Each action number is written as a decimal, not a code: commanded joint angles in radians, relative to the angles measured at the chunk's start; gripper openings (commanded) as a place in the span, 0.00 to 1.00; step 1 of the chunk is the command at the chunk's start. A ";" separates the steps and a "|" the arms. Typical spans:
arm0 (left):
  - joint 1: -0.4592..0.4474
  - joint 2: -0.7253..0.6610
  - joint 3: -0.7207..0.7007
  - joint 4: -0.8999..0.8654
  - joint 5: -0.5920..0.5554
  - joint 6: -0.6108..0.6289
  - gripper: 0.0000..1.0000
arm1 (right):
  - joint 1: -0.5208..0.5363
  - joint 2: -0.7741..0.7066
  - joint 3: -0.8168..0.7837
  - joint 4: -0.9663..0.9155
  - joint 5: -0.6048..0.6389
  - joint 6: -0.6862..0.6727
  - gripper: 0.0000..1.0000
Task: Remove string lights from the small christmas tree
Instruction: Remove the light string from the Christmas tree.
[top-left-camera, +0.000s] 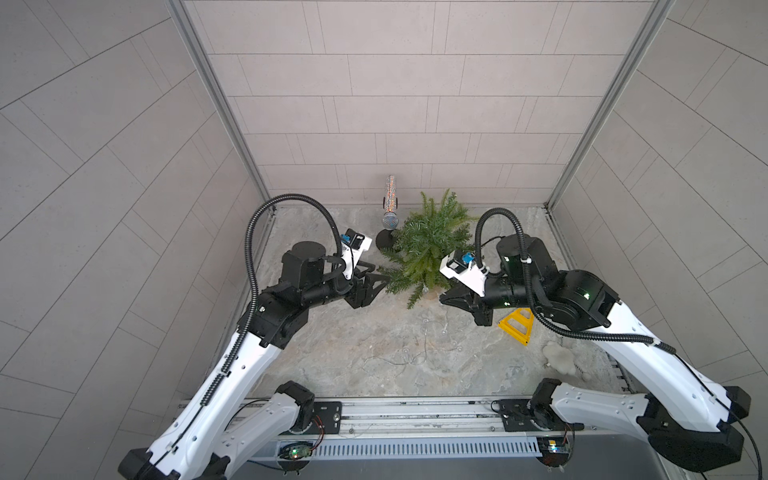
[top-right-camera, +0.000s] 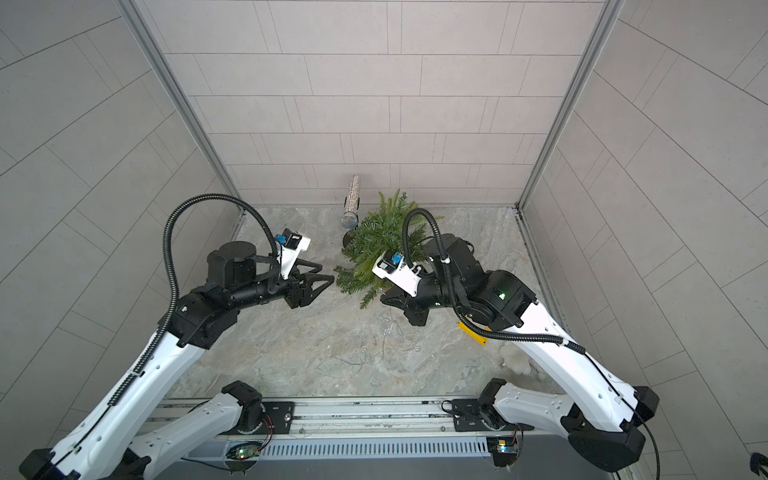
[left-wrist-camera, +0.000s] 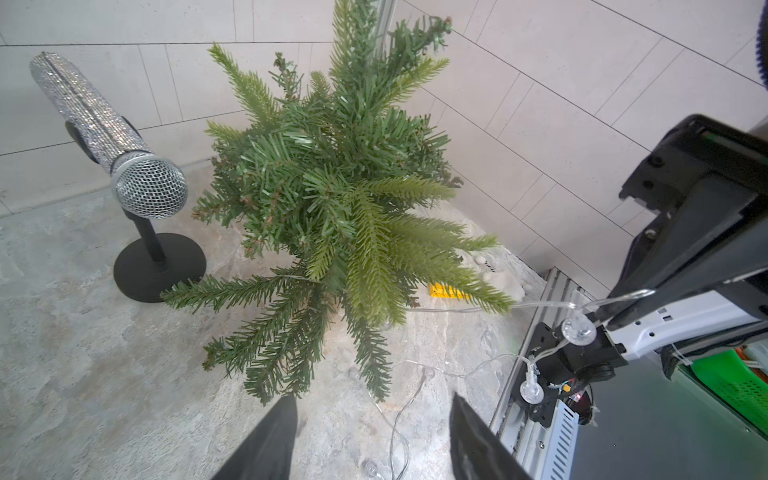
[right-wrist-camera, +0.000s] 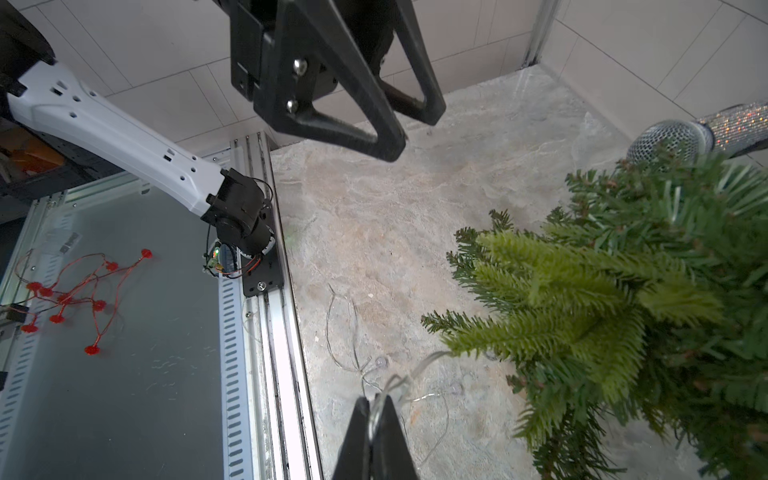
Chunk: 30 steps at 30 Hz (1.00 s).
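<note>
You can barely make out the string lights (top-left-camera: 409, 358) in both top views. The thin wire fades into the marbled table (top-left-camera: 332, 340) in front of the small christmas tree (top-left-camera: 428, 245). The tree's base is buried under its branches, and you cannot tell how much wire lies inside the foliage.

The right gripper (right-wrist-camera: 376, 405) is cut off at the frame edge in the right wrist view. Even so, you see its fingers pressed together on the wire, which runs to a lower branch tip. The left wrist view shows that strand stretched from the branch to the right gripper, with two clear bulbs on it close by.

The left gripper (left-wrist-camera: 370, 436) stands with its fingers apart and empty beside the tree, only their tips in frame.

Only the right wrist view shows a red light string (right-wrist-camera: 62, 299) on the metal deck. The glittery microphone (top-left-camera: 390, 208) stands just beside the tree. The right arm partly covers a yellow piece (top-left-camera: 517, 328).
</note>
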 joint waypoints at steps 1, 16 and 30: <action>0.004 -0.004 0.007 0.002 0.077 0.043 0.62 | 0.007 0.014 0.031 0.012 -0.057 -0.021 0.00; 0.004 0.026 0.017 0.004 0.107 0.070 0.62 | 0.016 0.004 -0.023 0.005 -0.078 -0.017 0.00; 0.003 0.036 0.019 -0.008 0.131 0.086 0.62 | 0.016 -0.050 -0.133 0.038 -0.059 0.022 0.00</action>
